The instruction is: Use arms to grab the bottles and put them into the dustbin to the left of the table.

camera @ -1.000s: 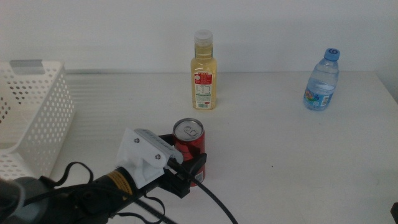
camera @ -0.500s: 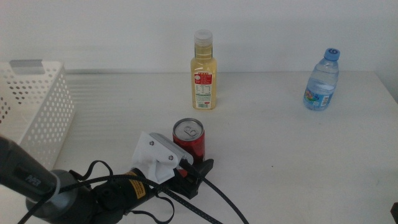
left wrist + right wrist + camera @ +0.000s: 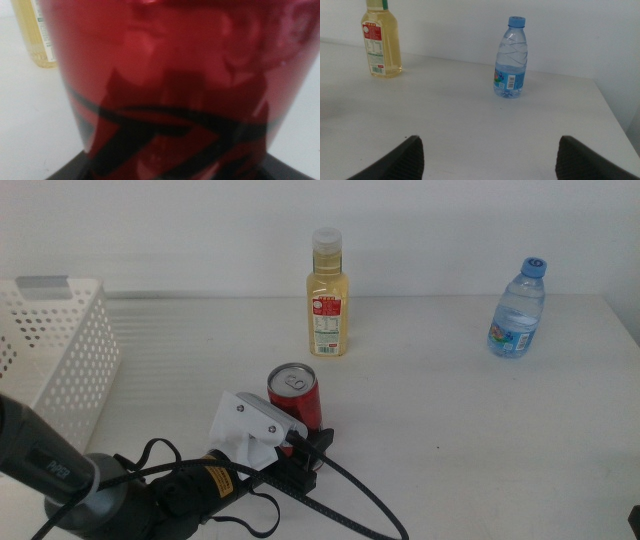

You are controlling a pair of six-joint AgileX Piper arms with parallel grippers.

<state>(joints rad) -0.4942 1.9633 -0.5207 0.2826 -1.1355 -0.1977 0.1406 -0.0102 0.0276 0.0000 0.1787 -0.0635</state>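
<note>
My left gripper (image 3: pixel 302 438) is shut on the red soda can (image 3: pixel 295 394) at the front middle of the table (image 3: pixel 450 410). The can stands on the surface. In the left wrist view the can (image 3: pixel 170 75) fills the picture between the jaws. The yellow-liquid bottle (image 3: pixel 328 300) stands upright behind the can. The small blue-capped water bottle (image 3: pixel 518 310) stands at the far right. The right gripper (image 3: pixel 490 147) is open and empty at the table's front right, facing the water bottle (image 3: pixel 511 57) and the yellow bottle (image 3: pixel 381 42).
The white perforated dustbin (image 3: pixel 60 350) stands at the left edge of the table, left of the left arm. Black cables trail from the left arm along the front edge.
The left gripper has closed in on the red can and moved it slightly left. The two bottles and the right arm have not moved.
</note>
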